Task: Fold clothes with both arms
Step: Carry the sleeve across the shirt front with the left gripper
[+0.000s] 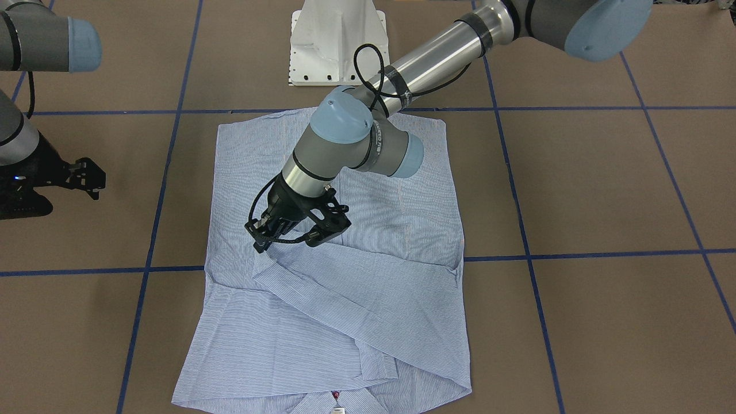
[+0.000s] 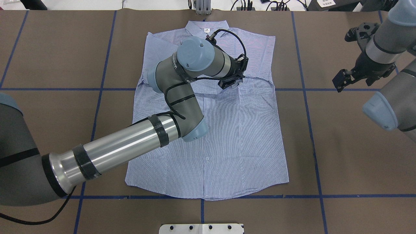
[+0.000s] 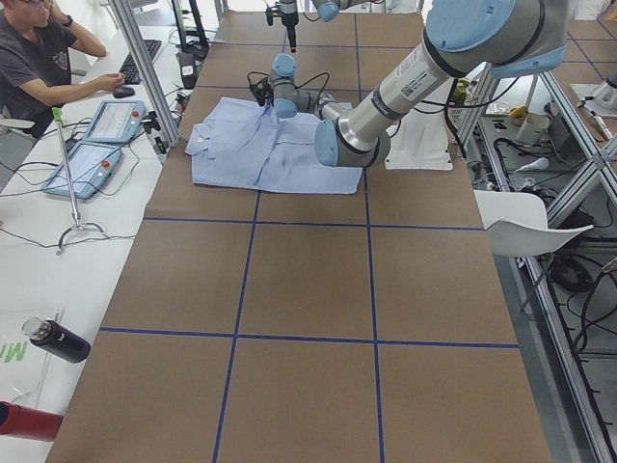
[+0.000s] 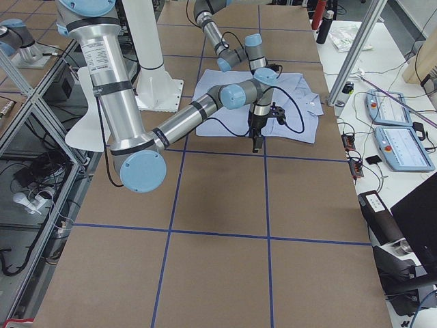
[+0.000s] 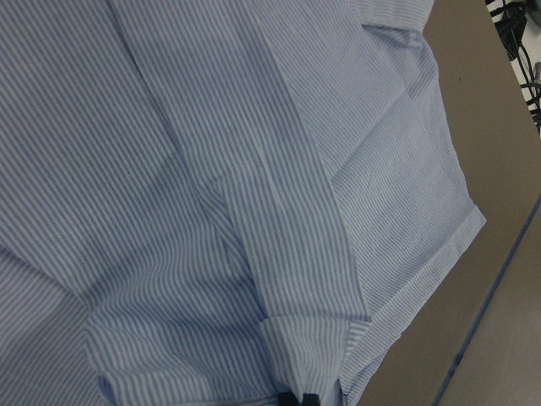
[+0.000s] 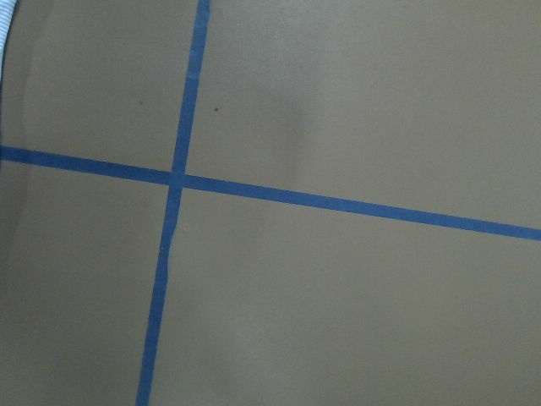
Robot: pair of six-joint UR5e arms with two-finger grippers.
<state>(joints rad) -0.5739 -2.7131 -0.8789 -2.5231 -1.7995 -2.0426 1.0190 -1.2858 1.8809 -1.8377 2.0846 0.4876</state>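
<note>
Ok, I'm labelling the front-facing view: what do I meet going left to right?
First the right gripper → shirt → left arm's large blue elbow cap. The left gripper overlaps the shirt, so it's left out.

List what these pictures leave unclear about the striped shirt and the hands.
- Whether the black left hand grips the light blue striped button-up shirt: overhead, its wrist covers it; wrist view shows only a dark sliver.
- The shirt collar: front-facing view, cut by the bottom edge.
</note>
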